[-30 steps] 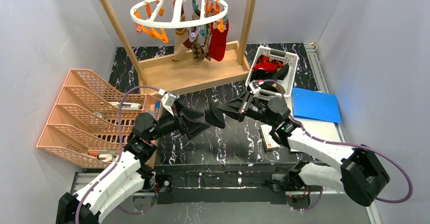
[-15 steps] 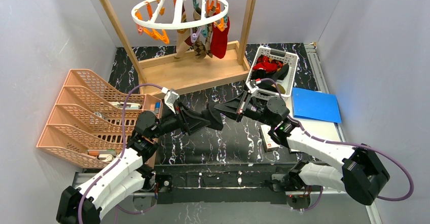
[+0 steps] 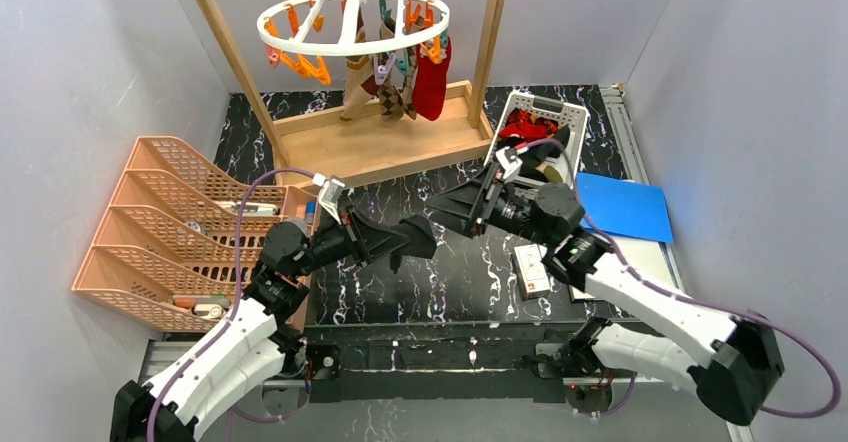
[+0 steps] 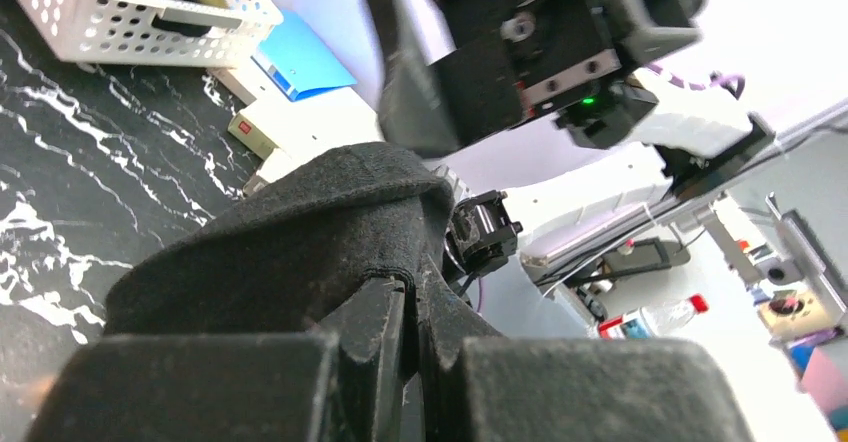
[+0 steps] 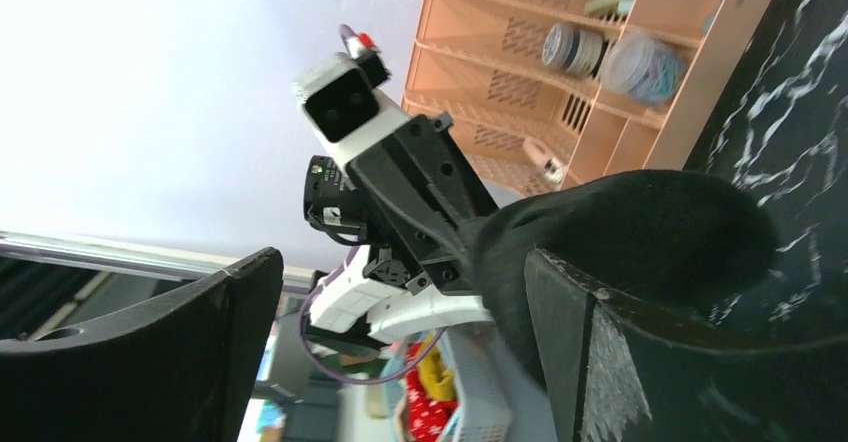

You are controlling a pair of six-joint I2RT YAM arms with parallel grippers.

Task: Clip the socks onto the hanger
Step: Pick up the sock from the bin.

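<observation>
A black sock [image 3: 415, 236] hangs over the middle of the table, and my left gripper [image 3: 388, 242] is shut on it. In the left wrist view the sock [image 4: 290, 232] is pinched between the closed jaws of the left gripper [image 4: 418, 297]. My right gripper [image 3: 452, 208] stands open just right of the sock. In the right wrist view the right gripper [image 5: 400, 262] is wide apart, with the sock [image 5: 650, 222] beside one finger. The white ring hanger [image 3: 352, 22] hangs at the back with a red sock [image 3: 432, 80] and an argyle sock [image 3: 390, 97] clipped on.
A white lattice basket [image 3: 575, 152] with red and black socks stands at the back right. A blue folder [image 3: 622, 207] and a small box [image 3: 530, 267] lie right of centre. An orange tiered rack [image 3: 170, 232] fills the left. The wooden frame [image 3: 370, 147] holds the hanger.
My left gripper closed on the black sock. My right gripper, which held the sock, opened wide and let it go, drawing back a little.
</observation>
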